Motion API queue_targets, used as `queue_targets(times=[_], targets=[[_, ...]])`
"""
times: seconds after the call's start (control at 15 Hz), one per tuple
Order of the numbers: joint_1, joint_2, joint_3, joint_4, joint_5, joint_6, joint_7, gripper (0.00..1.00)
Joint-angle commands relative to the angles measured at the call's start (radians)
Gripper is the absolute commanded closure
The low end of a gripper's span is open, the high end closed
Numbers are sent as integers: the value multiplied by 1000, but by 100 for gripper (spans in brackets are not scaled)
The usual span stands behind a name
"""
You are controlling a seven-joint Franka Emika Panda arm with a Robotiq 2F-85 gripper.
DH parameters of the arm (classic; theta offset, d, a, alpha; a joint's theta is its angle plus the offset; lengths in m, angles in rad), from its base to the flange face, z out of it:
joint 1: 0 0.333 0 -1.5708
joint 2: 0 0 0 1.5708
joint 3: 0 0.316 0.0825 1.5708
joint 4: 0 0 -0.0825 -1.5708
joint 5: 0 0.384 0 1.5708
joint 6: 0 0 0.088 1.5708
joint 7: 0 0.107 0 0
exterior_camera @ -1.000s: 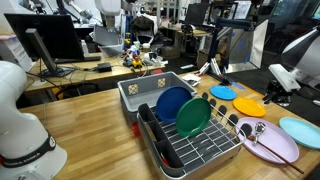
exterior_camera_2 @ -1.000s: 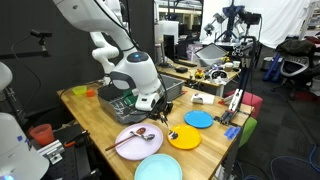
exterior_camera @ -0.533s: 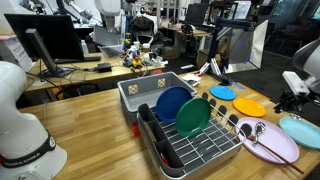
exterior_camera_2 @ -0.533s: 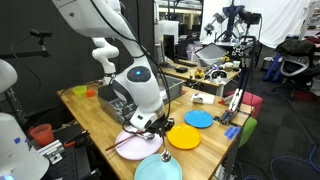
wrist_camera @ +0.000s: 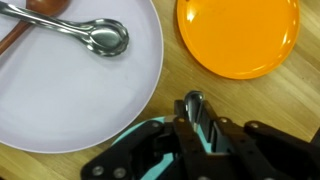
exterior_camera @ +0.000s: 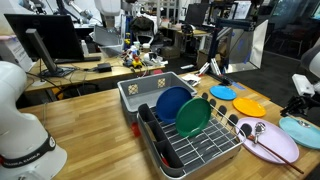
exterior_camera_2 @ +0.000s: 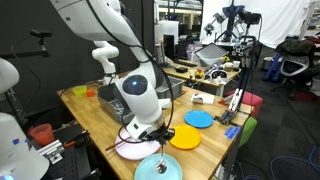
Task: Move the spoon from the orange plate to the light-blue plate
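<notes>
Past the pick-up, by the look of it. Holds the spoon [wrist_camera: 194,101] in the gripper [wrist_camera: 197,130], clamped narrow on the handle, bowl end poking down toward the light-blue plate. Shows nothing on the orange plate (bare across all of it that the wrist view takes in). Places the spoon in the air over the light-blue plate, touching nothing else.

Leaves about half, as a judgement: lower to the light-blue plate [exterior_camera: 303,133], let go. No spoon on that plate yet; sits beside the orange plate, on the side away from the small brighter-blue plate [exterior_camera: 222,92]. Partly in frame in wrist view, a short way below the fingers.

Pose: reaches the arm [exterior_camera_2: 140,92] out and over, folds at the elbow, points the wrist down at a slight tilt. Hangs the gripper over the light-blue plate. Leaves alone the silver spoon [wrist_camera: 95,36] and wooden spoon [wrist_camera: 28,17] on the lilac plate, beside the orange plate.
</notes>
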State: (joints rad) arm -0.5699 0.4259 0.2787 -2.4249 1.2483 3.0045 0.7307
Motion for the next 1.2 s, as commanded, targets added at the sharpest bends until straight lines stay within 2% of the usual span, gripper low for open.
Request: queue_targets(times=[0.0,0.6,1.13], targets=[[-36,21,18,30,78,23,-65,95],[-32,92,11,62,97,137,-63,95],[-32,134,17,78,81,157,-55,95]])
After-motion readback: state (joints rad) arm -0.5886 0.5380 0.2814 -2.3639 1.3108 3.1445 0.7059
